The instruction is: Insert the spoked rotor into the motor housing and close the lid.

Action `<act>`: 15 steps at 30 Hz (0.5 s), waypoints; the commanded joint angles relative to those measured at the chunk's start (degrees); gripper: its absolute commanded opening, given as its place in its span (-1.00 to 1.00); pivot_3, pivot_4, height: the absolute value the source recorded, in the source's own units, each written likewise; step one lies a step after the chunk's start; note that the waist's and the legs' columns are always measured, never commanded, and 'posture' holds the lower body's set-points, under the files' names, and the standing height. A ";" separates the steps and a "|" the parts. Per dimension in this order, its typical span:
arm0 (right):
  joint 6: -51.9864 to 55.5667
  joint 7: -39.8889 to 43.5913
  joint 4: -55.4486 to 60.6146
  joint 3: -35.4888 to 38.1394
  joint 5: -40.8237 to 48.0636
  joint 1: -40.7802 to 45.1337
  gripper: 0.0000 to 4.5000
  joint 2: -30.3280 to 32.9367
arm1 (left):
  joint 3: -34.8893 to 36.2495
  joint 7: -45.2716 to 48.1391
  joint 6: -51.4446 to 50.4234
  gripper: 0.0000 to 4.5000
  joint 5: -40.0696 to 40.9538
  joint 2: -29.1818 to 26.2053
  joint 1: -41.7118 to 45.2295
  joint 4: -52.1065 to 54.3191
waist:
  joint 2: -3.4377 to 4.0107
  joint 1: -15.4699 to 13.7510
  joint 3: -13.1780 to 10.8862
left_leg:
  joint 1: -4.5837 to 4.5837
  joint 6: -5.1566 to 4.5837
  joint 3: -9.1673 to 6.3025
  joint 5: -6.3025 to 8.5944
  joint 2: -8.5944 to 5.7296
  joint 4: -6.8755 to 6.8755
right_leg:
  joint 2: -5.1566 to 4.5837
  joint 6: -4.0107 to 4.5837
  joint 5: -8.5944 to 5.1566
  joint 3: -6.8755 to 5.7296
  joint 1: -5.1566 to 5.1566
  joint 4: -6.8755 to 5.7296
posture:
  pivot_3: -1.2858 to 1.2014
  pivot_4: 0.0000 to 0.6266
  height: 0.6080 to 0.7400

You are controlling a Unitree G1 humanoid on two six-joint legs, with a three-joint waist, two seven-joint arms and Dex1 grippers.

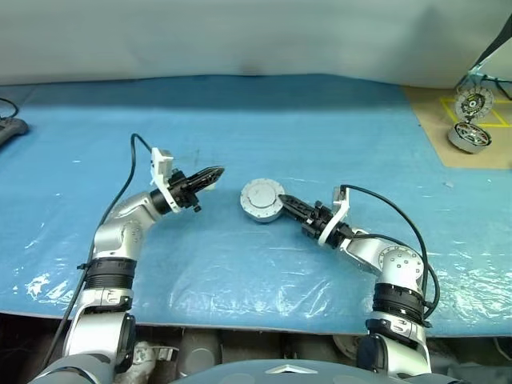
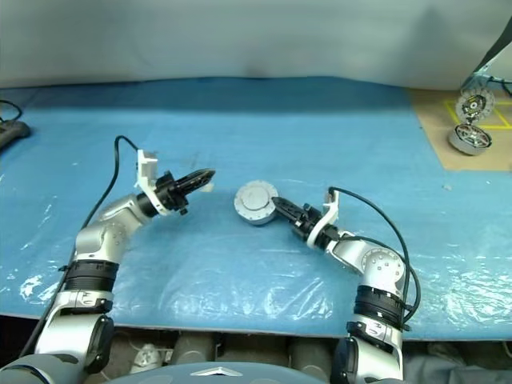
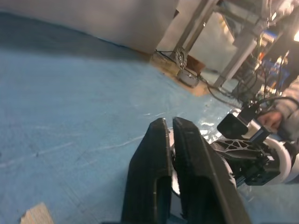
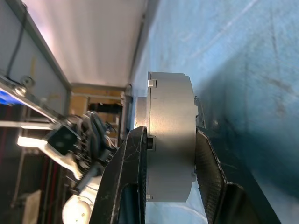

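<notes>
Motor housing: held above the blue table cover, between my two arms, with the lid closed on top, plain face with a centre circle up.
Rotor: not visible; I cannot tell whether it is inside the shut unit.
Right claw: my two black fingers clamp the housing from its side; my right wrist view shows one finger on the lid face and the other on the opposite face, pressed against both.
Left claw: raised off the cover, just beside the housing and apart from it, pointing toward it; my fingers stand almost together with a thin slit between them, holding nothing.
Spare unit: far off on the brown board at the table's right corner, with a ribbed disc propped behind it.
Person's hand: seen past my right arm.
</notes>
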State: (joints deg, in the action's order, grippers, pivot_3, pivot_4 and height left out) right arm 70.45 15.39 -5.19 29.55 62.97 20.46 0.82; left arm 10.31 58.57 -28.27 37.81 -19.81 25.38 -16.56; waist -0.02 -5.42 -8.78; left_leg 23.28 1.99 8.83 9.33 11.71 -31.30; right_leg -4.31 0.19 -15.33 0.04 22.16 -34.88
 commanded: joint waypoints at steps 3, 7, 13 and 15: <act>-0.44 -3.13 5.06 0.33 9.77 4.31 -0.50 -1.20 | 4.11 -3.56 -14.12 0.03 9.92 1.33 -3.62 2.81 | 0.00 -0.10 0.00 | 0.00 0.01 0.00 0.00 0.01 0.01 | 0.00 0.00 0.00 0.00 -0.01 0.01 | 0.03 -0.52 1.00; -0.55 -5.02 4.99 -1.26 11.92 4.64 -0.50 -0.85 | 6.73 -7.63 -23.01 0.64 16.86 3.61 -3.91 4.40 | 0.00 -0.40 -0.01 | 0.02 0.01 -0.05 0.00 0.00 -0.01 | -0.02 -0.01 0.00 -0.04 -0.06 0.01 | 0.03 -0.52 1.00; -0.02 -5.43 5.73 -3.77 13.66 4.11 -0.50 0.21 | 9.63 -13.58 -32.42 0.98 23.69 6.31 -0.77 1.78 | -0.01 -0.37 -0.01 | 0.02 0.02 -0.08 0.00 -0.02 -0.06 | -0.02 -0.05 0.03 -0.04 -0.09 0.00 | 0.03 -0.52 1.00; 0.04 -5.42 5.98 -4.45 14.35 3.83 -0.50 0.65 | 8.98 -14.39 -34.00 0.98 23.56 6.70 -0.57 1.49 | -0.01 -0.37 -0.01 | 0.02 0.02 -0.09 0.00 -0.03 -0.06 | -0.01 -0.07 0.03 -0.04 -0.09 0.01 | 0.03 -0.52 1.00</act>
State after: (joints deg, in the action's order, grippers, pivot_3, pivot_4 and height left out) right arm 70.42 8.63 -3.16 25.64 72.89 23.81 1.49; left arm 18.92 44.72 -60.56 59.69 -13.19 24.44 -15.34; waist -0.03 -5.79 -8.79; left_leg 23.30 2.01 8.74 9.33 11.68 -31.35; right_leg -4.32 0.12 -15.29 0.00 22.07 -34.87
